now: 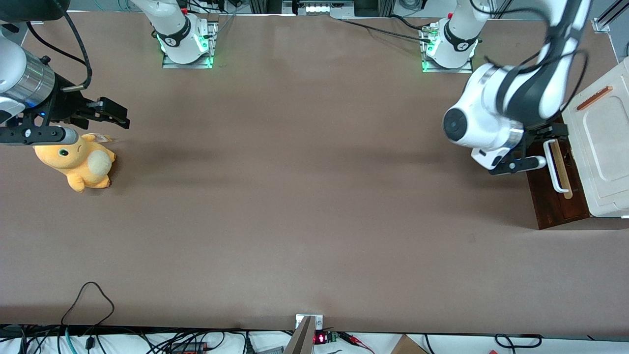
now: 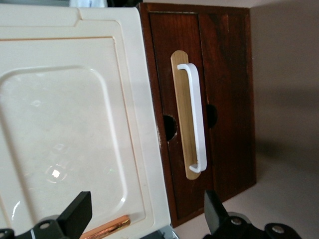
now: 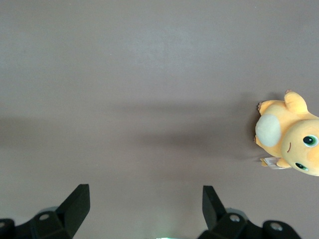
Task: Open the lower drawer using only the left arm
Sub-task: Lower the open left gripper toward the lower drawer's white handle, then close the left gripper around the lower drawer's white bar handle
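1. The jaws stand wide apart and hold nothing; in the wrist view both black fingertips (image 2: 79,209) show with open space between them
2. The gripper (image 1: 528,147) of the left arm (image 1: 511,105) hovers just in front of the lower drawer (image 1: 553,196), near the end of the white bar handle (image 1: 555,167) that is farther from the front camera, and is not yet around it
3. The lower drawer sits at the working arm's end of the table, under the white panel (image 1: 602,142) with its orange-brown bar (image 1: 593,98); its dark front looks flush, so I judge it shut
4. The step in hand is the approach: centre the fingers on the middle of the handle, one on each side of the bar, so the pull runs straight
5. Close firmly before pulling, then draw straight out from the front, or the drawer may bind or the cabinet slide
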Tool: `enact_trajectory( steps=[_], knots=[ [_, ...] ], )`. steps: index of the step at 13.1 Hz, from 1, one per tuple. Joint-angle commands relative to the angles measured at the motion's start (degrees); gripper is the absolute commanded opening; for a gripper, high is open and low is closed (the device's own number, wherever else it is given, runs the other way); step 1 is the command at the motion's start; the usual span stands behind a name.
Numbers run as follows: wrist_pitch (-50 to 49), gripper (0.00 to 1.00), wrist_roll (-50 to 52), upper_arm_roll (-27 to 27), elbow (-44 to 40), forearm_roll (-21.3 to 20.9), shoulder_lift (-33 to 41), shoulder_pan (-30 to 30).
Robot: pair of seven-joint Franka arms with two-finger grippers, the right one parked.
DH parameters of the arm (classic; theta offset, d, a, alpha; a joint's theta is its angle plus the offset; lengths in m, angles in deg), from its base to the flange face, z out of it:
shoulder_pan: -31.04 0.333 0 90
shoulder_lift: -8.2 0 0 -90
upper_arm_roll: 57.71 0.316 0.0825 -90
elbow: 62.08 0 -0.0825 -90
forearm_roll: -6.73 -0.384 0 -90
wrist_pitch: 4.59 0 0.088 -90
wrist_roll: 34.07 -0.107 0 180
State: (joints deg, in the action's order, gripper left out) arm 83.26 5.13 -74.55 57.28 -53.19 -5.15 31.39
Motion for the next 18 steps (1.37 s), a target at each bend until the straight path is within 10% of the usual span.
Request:
enact_trajectory(
  steps=[1, 18],
  knots=[
    [1.44, 0.99, 8.32, -0.21, 6.04, -8.43, -3.33, 0.00],
    [12.87, 0.82, 15.64, 9.10, 5.09, -23.92, -12.49, 1.41]
  ],
)
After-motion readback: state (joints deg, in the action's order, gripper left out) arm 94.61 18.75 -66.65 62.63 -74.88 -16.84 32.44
